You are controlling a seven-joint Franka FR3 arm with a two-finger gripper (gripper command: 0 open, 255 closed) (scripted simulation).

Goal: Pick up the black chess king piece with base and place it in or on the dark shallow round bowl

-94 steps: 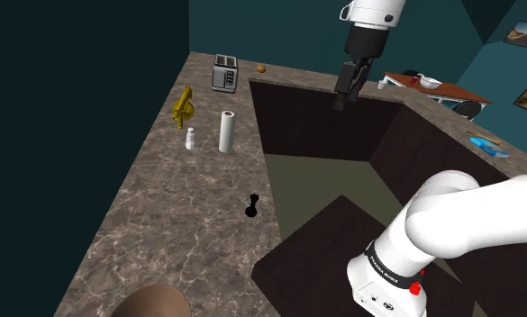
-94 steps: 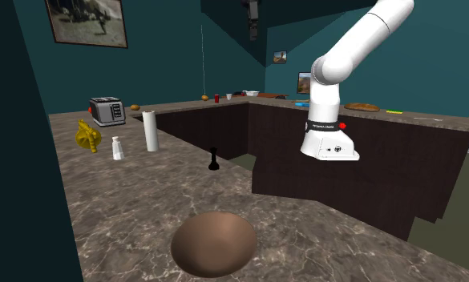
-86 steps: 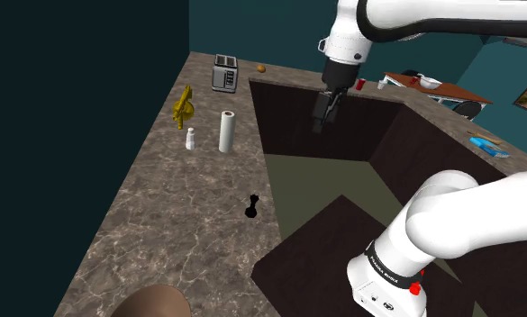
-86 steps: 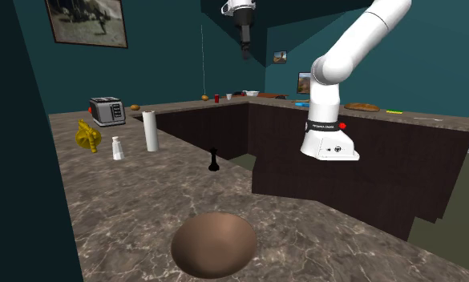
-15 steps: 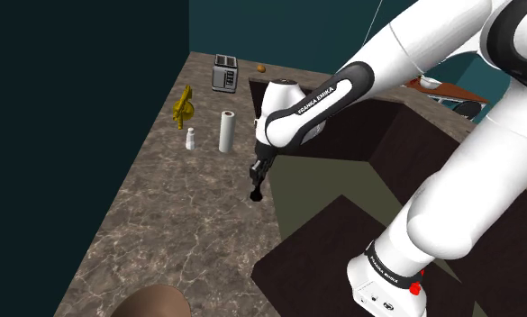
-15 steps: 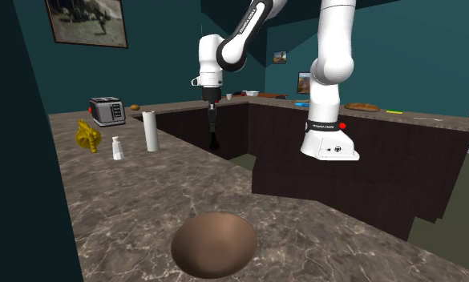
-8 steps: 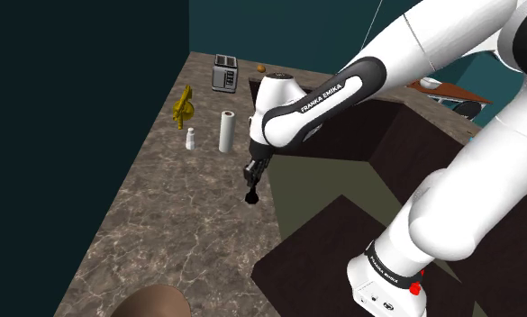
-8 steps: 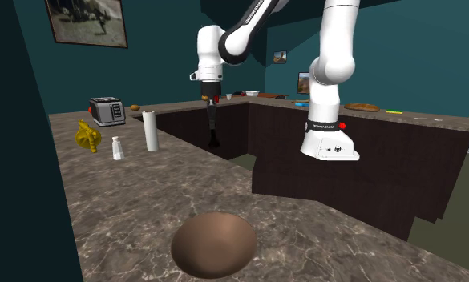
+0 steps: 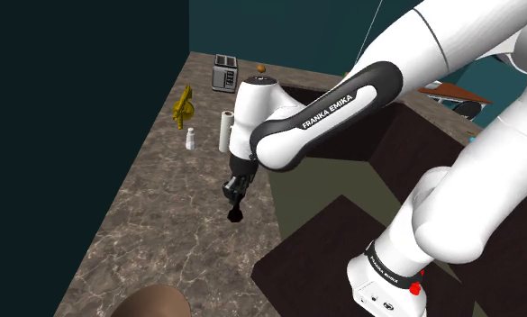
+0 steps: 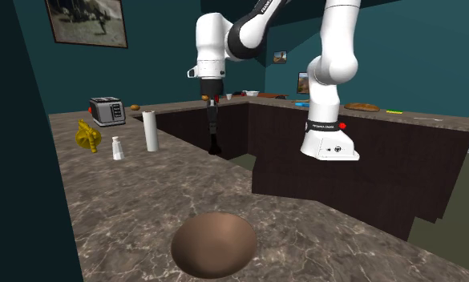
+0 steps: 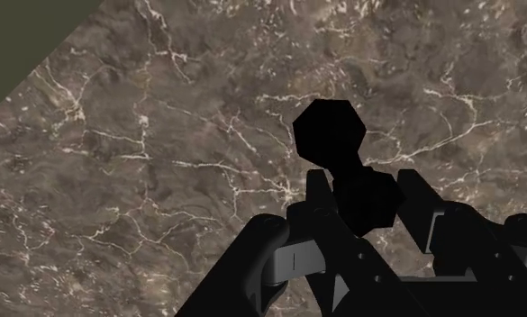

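So, gripper (image 9: 236, 203): black fingers (image 11: 319, 205) clamped on either side of the chess king's upper part; the wrist view shows both pressed against it.
Chess king (image 9: 236, 215): black, hanging base-down from the fingertips over the countertop; in the wrist view its wide base (image 11: 332, 131) juts out past the fingertips.
Height of the king: it seems to hang clear of the stone, though black piece and black fingers blend together in the second exterior view (image 10: 216, 148), so the gap is hard to judge.
Countertop (image 9: 162, 203): brown marbled stone with pale veins, bending around a sunken opening with dark cabinet fronts.
Bowl (image 10: 214, 244): brown, rounded, on the near end of the counter, well apart from the king; in the shoulder view its rim (image 9: 151, 302) lies at the lower edge.
Arm (image 9: 306, 122): white, lettered FRANKA EMIKA, bent down over the counter's edge.
Stand (image 10: 329, 144): white base on the dark block across the opening.
Toaster (image 9: 224, 73): silver, at the far end of the counter.
Yellow object (image 9: 185, 106): beside the wall, near the toaster.
White cylinder (image 10: 151, 130): upright, with a small white bottle (image 10: 117, 148) just beside it.
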